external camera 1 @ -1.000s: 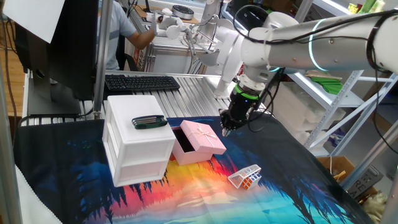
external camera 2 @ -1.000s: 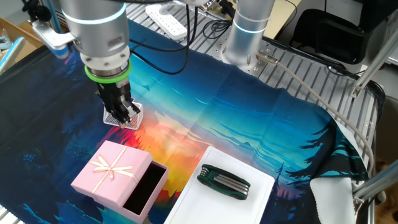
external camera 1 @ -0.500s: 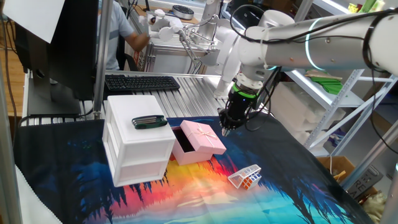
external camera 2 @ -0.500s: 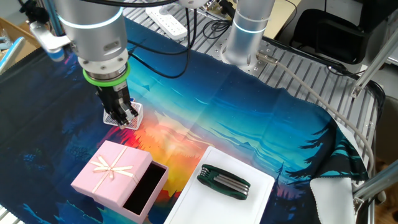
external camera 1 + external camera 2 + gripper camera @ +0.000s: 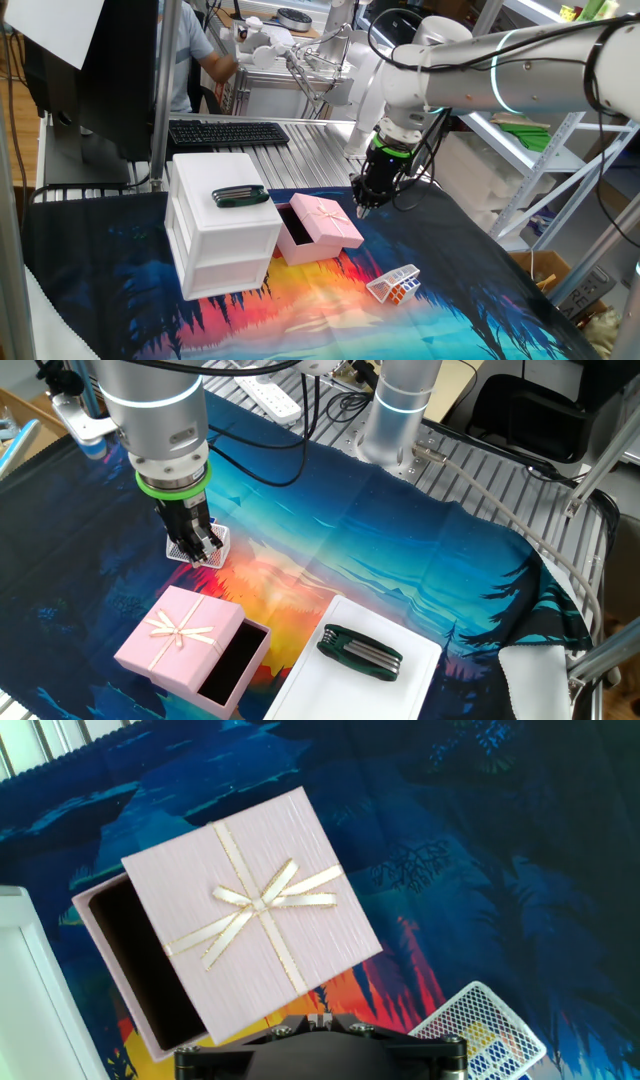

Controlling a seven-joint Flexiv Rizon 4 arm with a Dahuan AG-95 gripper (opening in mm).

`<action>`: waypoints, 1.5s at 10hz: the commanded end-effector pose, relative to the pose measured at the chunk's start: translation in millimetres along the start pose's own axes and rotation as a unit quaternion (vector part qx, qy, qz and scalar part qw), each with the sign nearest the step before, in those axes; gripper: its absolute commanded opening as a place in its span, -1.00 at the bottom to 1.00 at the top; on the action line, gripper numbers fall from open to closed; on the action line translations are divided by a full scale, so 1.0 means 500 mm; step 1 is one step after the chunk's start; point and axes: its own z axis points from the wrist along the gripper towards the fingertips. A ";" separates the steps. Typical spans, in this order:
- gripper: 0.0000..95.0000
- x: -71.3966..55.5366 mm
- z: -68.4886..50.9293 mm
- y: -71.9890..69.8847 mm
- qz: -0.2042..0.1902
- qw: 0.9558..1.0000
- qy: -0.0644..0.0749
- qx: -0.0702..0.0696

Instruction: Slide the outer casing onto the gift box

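- from where i stand, far left on the surface (image 5: 470,320) is the white drawer cabinet (image 5: 225,240) with a dark green folding tool (image 5: 240,196) lying on top; neither belongs to this job.
- just beside the cabinet sits the gift box (image 5: 292,226), its dark inside showing on the cabinet side.
- the outer casing (image 5: 328,222) with its gold bow covers the rest of the box, a bit skewed to it in the hand view, so the sleeve looks only partly on.
- next comes the hand (image 5: 361,209), pointing straight down, fingers pressed together and holding nothing, hanging just beside the casing's far edge and, as far as i can tell, not touching it.
- furthest right, near the front, lies a white mesh basket with a coloured puzzle cube (image 5: 393,284) in it, well apart from the box.
- my reading: this is the approach to a push, with the shut fingers to serve as a pusher.
- the next move seems to call for lowering until the fingertips meet the casing's side wall, then shoving toward the cabinet, squarely, so the sleeve doesn't twist or jam on the tray.
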 end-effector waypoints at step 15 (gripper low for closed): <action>-1.00 -0.083 0.043 -0.079 -0.036 0.999 -0.003 -0.005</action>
